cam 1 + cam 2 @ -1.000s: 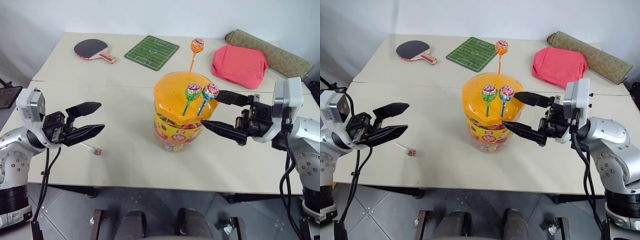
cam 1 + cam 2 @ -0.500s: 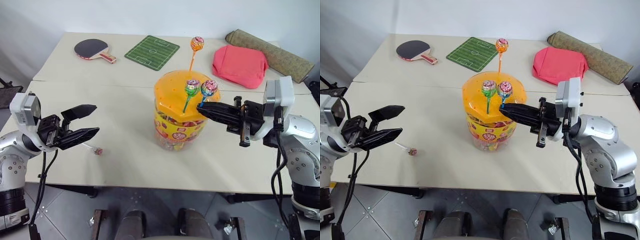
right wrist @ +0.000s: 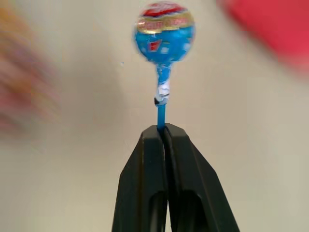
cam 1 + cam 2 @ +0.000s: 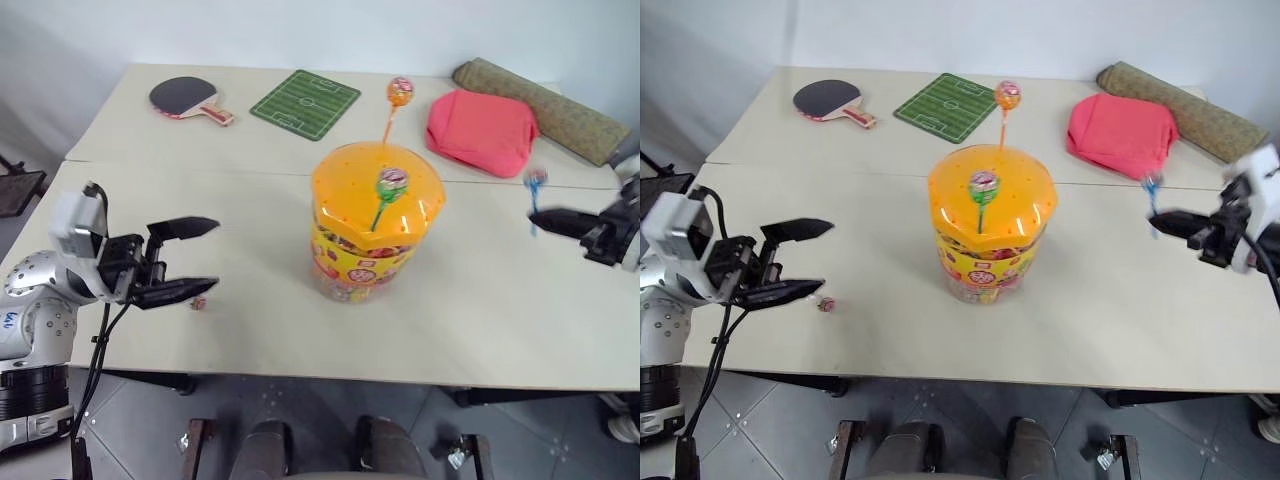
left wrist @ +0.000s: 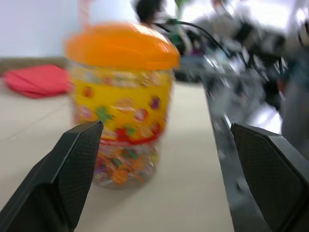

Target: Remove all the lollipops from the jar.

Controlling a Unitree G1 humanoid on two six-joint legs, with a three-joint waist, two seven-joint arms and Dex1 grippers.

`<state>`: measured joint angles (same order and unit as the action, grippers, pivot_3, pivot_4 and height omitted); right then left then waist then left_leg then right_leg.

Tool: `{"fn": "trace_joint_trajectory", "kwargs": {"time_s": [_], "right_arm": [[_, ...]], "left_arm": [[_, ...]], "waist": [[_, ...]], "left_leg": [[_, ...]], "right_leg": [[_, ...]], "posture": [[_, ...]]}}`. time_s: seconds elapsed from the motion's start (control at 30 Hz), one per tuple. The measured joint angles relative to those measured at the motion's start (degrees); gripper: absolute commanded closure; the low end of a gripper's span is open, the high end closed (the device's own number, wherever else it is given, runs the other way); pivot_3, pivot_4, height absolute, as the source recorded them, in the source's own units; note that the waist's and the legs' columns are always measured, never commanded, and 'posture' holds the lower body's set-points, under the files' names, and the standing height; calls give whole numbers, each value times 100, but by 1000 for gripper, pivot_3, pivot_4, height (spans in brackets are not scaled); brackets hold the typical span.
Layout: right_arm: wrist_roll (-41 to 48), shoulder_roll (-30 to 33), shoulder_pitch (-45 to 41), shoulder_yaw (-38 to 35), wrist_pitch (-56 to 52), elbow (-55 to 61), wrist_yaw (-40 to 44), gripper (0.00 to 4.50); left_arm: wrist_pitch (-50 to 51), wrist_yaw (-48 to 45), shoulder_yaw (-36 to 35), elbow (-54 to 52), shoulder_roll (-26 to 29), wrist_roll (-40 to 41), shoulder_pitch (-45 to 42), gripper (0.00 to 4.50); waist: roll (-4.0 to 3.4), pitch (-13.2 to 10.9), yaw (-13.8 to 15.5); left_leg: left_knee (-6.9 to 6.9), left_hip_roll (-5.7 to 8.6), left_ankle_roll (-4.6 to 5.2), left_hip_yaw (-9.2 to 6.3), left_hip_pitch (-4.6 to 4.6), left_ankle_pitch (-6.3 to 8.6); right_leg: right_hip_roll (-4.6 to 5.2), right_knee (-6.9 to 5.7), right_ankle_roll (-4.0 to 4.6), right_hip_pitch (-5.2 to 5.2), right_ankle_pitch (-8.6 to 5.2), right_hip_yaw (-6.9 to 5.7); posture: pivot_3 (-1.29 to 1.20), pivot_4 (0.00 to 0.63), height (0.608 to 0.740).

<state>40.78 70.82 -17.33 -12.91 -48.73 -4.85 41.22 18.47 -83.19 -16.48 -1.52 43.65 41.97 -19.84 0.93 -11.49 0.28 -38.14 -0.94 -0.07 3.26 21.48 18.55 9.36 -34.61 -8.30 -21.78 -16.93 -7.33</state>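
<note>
Nearest the robot, left gripper hangs wide open over the table, one lollipop lying loose just beside it. Right gripper pinches the blue lollipop by its stick, well clear of the jar. Green lollipop and orange lollipop stand in the lid. Light, thin sticks likely bendy and slippery; grip low on the stick, pull straight up.

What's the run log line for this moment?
right gripper: shut on blue lollipop | left gripper: open | jar: two lollipops left
</note>
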Motion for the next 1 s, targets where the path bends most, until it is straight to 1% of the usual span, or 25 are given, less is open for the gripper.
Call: {"fn": "trace_joint_trajectory", "kwargs": {"time_s": [0.07,0.2,0.23,0.3,0.33,0.4,0.47,0.5,0.53,0.57,0.63,0.67,0.7,0.77,0.83,0.87,0.93,1.0], "right_arm": [[-460,-41,135,380,225,-117,158,4471],[-1288,-96,140,1093,405,-399,289,4471],[-1462,-110,149,1251,441,-509,320,4046],[-1650,-227,114,1238,607,-705,440,3619],[-1693,-276,110,1222,714,-744,491,3307],[-1724,-371,149,1084,916,-813,702,2688],[-1662,-380,466,838,1185,-703,1082,2026],[-1634,-381,717,662,1422,-588,1293,1694],[-1573,-462,1019,366,1903,-454,1636,1356],[-1481,-598,1134,125,2282,-385,1890,1044],[-1077,-1151,1106,-592,3142,-219,2383,376],[-835,-1333,982,-844,3333,-122,2505,7],[-633,-1394,849,-1000,3352,-26,2561,7],[81,-1450,394,-1238,2970,499,2608,7],[571,-1690,-14,-1248,2851,1149,2571,7],[701,-1727,-46,-1182,2776,1412,2561,7],[849,-1944,-210,-794,2568,1958,2448,7],[937,-2463,-626,-43,2368,2507,2229,7]], "left_arm": [[-56,-35,120,-6,0,-74,3,0],[-223,-62,209,-12,5,-215,24,0],[-216,-40,206,-14,5,-211,32,0],[-159,79,172,-45,0,-166,46,0],[-145,118,163,-55,0,-154,49,0],[-128,164,129,-82,1,-140,83,0],[-146,242,93,-133,-20,-135,128,0],[-149,286,58,-156,-59,-101,131,0],[-104,384,-26,-200,-132,18,120,0],[-32,468,-92,-211,-184,136,96,0],[247,687,-209,-234,-273,494,0,0],[366,781,-301,-239,-309,653,-33,0],[438,841,-364,-239,-334,763,-51,0],[640,876,-498,-189,-351,976,-52,0],[732,847,-492,42,-344,990,-91,0],[728,838,-488,122,-346,978,-105,0],[646,774,-491,343,-364,913,-120,0],[639,751,-429,410,-491,900,-173,0]], "waist": [[-7,0,-52],[-9,-1,-41],[-10,-1,-38],[-9,-1,-30],[-9,-1,-30],[-10,-1,-30],[-10,-1,-27],[-11,-2,-3],[-11,-2,22],[-11,-2,37],[-12,-2,40],[-13,-3,27],[-15,-4,19],[-19,-6,-7],[-19,-6,-20],[-19,-6,-20],[-15,-4,-18],[-16,-5,-23]], "left_leg": [[4,-2,-1,10,0,-1],[2,-2,-1,22,5,0],[1,-1,0,23,8,0],[-4,-2,0,24,8,0],[-8,-2,0,24,8,0],[-8,-1,0,24,7,0],[-4,-3,0,24,7,0],[-2,-3,0,23,8,0],[-1,-3,0,23,8,0],[-4,-3,0,23,7,0],[-11,0,2,26,5,1],[-15,0,2,27,-1,1],[-18,0,3,27,-6,1],[-16,-4,4,23,-14,2],[-13,-9,-3,19,-24,5],[-9,-10,-3,15,-22,5],[-10,-9,-4,11,-20,10],[-16,-6,-3,14,-14,11]], "right_leg": [[0,-10,0,-14,0,8],[0,-12,-1,-25,1,17],[2,-12,-1,-28,1,21],[1,-10,-3,-24,1,22],[1,-10,-3,-23,2,22],[1,-10,-3,-24,2,25],[1,-13,-3,-25,2,23],[1,-14,-4,-27,2,22],[1,-13,-6,-27,3,21],[1,-12,-8,-24,5,22],[1,-8,-16,-19,11,31],[1,-7,-15,-12,14,34],[1,-7,-16,-6,14,37],[0,-12,-15,-2,15,36],[-8,-13,-15,6,14,32],[-8,-10,-15,5,14,29],[-9,-8,-15,6,14,25],[-6,-6,-15,3,15,28]], "posture": [[0,150,740],[0,150,740],[0,150,740],[0,150,740],[0,150,740],[0,150,740],[0,150,740],[0,150,740],[0,150,740],[0,150,740],[0,150,740],[0,150,740],[0,150,740],[0,150,740],[0,150,740],[0,150,740],[0,150,740],[0,150,740]]}}
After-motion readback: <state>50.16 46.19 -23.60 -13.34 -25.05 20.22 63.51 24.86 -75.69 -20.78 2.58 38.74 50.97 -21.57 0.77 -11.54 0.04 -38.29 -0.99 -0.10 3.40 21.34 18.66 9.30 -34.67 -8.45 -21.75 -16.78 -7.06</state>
